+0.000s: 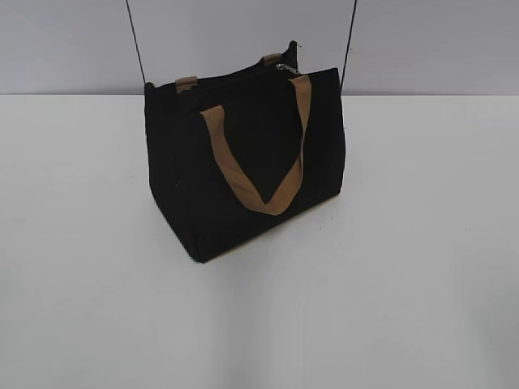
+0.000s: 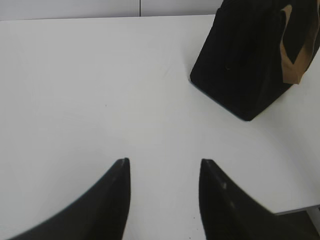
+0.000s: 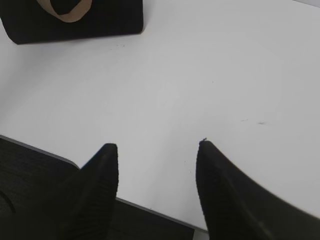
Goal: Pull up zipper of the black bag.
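Observation:
The black bag (image 1: 243, 162) stands upright on the white table, boxy, with a tan strap handle (image 1: 255, 174) hanging down its front. The zipper (image 1: 235, 77) runs along the top edge, with its small silver pull tab (image 1: 285, 68) at the right end. Neither gripper shows in the exterior view. My left gripper (image 2: 164, 162) is open and empty over bare table, with the bag (image 2: 250, 55) far at the upper right. My right gripper (image 3: 157, 146) is open and empty at the table's near edge, with the bag (image 3: 75, 20) far at the upper left.
The white table (image 1: 405, 284) spreads wide around the bag. Two thin black cables (image 1: 136, 40) run up the grey wall behind. The table's front edge (image 3: 150, 212) lies just under my right gripper; another table edge (image 2: 295, 207) shows at the lower right of the left wrist view.

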Motion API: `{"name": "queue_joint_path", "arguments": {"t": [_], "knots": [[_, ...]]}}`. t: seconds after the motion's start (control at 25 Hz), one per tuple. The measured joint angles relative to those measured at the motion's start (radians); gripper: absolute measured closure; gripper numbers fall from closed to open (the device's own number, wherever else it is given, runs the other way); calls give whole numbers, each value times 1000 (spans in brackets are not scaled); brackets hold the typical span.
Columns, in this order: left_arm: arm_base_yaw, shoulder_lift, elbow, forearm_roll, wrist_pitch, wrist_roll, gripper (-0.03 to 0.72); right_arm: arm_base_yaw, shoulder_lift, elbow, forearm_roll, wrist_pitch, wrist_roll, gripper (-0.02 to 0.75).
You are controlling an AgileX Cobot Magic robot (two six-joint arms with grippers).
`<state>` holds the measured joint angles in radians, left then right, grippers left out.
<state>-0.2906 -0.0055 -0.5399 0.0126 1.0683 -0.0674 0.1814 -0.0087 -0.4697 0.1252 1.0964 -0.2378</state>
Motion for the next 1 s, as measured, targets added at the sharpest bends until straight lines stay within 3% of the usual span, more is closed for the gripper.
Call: {"name": "queue_joint_path", "arguments": {"t": [0.16, 0.4, 1.0], "knots": [[47, 0, 0, -5, -1, 0, 347, -43, 0, 0, 1, 0, -1, 349], [231, 0, 0, -5, -1, 0, 361, -210, 0, 1, 6, 0, -1, 349], [247, 0, 0, -5, -1, 0, 380, -226, 0, 1, 9, -1, -1, 349]]}}
